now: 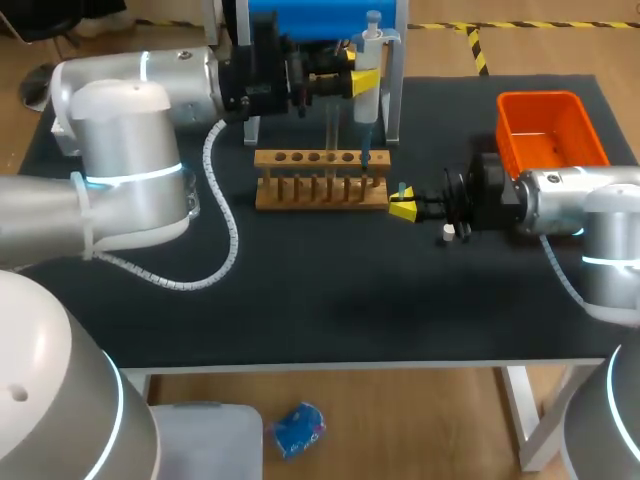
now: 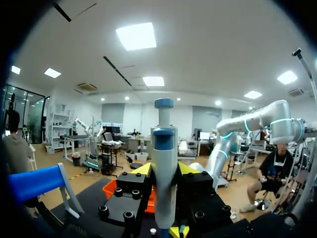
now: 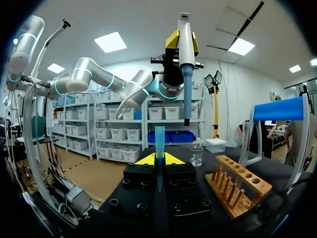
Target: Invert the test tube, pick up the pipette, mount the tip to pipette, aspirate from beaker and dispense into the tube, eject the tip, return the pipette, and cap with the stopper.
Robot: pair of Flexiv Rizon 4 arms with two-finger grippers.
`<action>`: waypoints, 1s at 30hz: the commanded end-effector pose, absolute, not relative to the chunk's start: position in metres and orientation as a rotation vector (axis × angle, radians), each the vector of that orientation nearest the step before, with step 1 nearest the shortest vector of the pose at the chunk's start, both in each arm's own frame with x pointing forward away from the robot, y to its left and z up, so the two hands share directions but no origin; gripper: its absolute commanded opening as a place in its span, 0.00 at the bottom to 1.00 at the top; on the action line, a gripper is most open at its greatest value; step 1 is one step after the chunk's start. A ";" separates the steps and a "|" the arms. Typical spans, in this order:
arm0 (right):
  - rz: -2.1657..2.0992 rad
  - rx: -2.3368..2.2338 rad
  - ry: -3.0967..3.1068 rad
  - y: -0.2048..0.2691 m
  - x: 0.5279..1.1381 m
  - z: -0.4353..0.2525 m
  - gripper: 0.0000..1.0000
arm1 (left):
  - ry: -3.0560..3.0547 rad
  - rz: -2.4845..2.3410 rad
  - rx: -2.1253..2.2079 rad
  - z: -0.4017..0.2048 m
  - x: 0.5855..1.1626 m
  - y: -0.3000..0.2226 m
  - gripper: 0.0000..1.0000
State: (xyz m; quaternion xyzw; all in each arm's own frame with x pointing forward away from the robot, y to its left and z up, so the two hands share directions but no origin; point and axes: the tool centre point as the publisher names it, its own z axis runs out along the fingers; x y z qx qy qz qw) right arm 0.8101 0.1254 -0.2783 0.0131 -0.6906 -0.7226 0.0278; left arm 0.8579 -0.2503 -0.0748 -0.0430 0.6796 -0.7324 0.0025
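— Where is the pipette point(image 1: 371, 50) held?
— It is clamped upright in the left hand point(image 1: 365, 80), above the wooden tube rack point(image 1: 320, 190). No tip is mounted on its lower end.

— And the test tube point(image 3: 159, 141)?
— It stands in the rack; a blue pipette tip is gripped from both sides by the fingers of the right hand point(image 1: 403, 205), just beside the rack's right end.

— What is shown by one view only?
— From the right wrist, the pipette's bare end is seen near the tip's top, apart from it. A glass beaker point(image 3: 196, 155) is seen on the bench point(image 1: 330, 290) beyond the tip. From the left wrist, the pipette's blue plunger cap is shown.

— What else is around?
— An orange bin point(image 1: 550, 130) is set at the bench's right rear and a blue-topped stand point(image 1: 320, 20) behind the rack. A small white piece point(image 1: 448, 233) lies under the right hand; it is too small to be identified.
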 end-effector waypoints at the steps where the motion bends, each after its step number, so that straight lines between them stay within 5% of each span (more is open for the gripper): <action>1: -2.232 0.040 -2.133 0.125 0.810 -0.279 0.00 | 2.142 -2.303 -0.120 -0.072 0.859 -0.249 0.00; 30: -2.111 0.228 -2.367 0.140 0.845 -0.282 0.00 | 2.174 -2.316 -0.082 -0.072 0.855 -0.251 0.00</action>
